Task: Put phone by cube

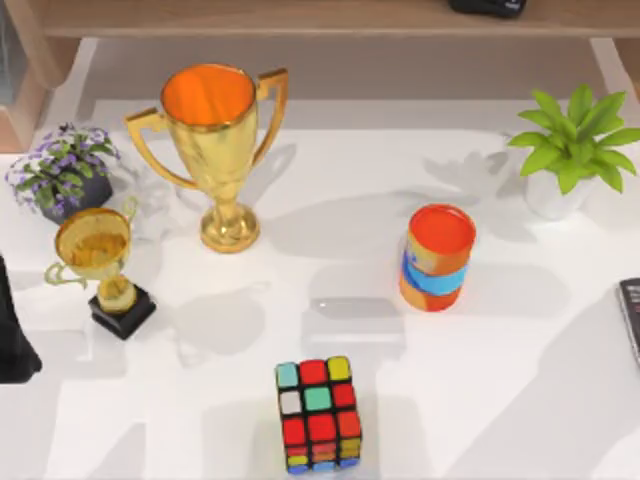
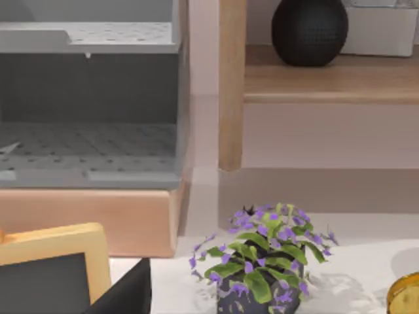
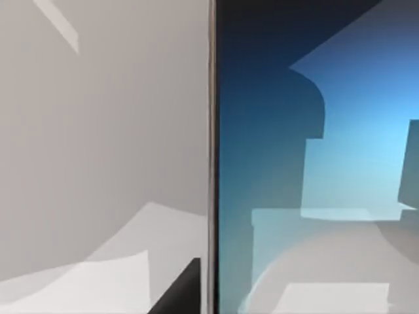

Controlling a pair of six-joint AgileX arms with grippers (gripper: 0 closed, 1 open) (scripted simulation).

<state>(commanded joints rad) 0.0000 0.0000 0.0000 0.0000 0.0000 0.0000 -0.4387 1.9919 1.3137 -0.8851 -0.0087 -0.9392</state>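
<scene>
The cube (image 1: 318, 415) stands near the table's front edge, a little left of centre, with red, green, yellow, white and cyan stickers on top. The phone (image 1: 631, 320) lies flat at the table's far right edge, partly cut off by the top view. Close up in the right wrist view, the phone (image 3: 314, 157) shows a dark frame and a glossy blue screen, with a dark part of my right gripper (image 3: 180, 294) just beside its long edge. My left gripper (image 1: 12, 340) sits parked at the table's left edge.
An orange-and-blue cylinder (image 1: 437, 257) stands right of centre. At back left are a large gold trophy (image 1: 215, 150), a small trophy (image 1: 100, 265) and a purple-flowered pot (image 1: 62, 170). A green plant (image 1: 572, 150) is at back right. A shelf runs behind.
</scene>
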